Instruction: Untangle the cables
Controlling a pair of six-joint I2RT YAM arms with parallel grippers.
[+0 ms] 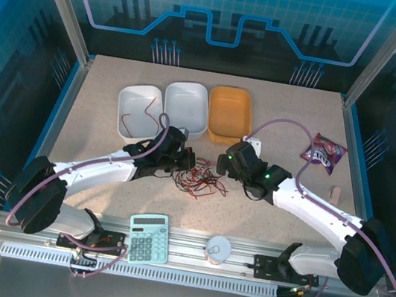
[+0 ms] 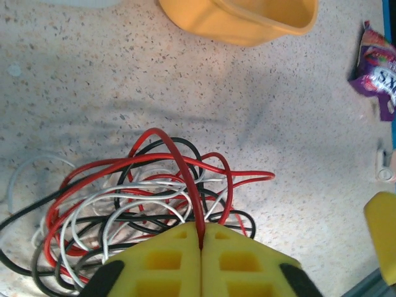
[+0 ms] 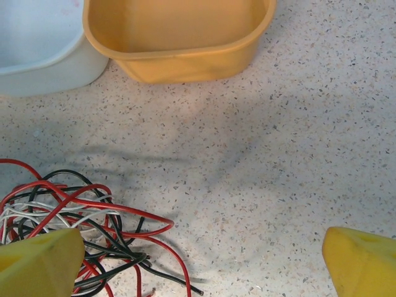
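The cables (image 1: 199,177) lie as a tangle of thin red, black and white strands on the speckled tabletop between the two arms. In the left wrist view the tangle (image 2: 130,204) spreads just ahead of my left gripper (image 2: 202,238). Its yellow fingers are shut on one red cable (image 2: 185,179) that arches up out of the heap. My right gripper (image 3: 201,263) stands open just right of the tangle (image 3: 74,216), its yellow fingertips (image 3: 40,263) wide apart with some loose cable ends and bare table between them. A separate red wire (image 1: 133,117) lies in the left white bin.
Two white bins (image 1: 139,99) (image 1: 187,102) and an orange bin (image 1: 230,110) stand in a row behind the tangle. A purple snack packet (image 1: 324,153) lies at the right. A calculator (image 1: 148,237) and a white roll (image 1: 218,248) sit at the near edge.
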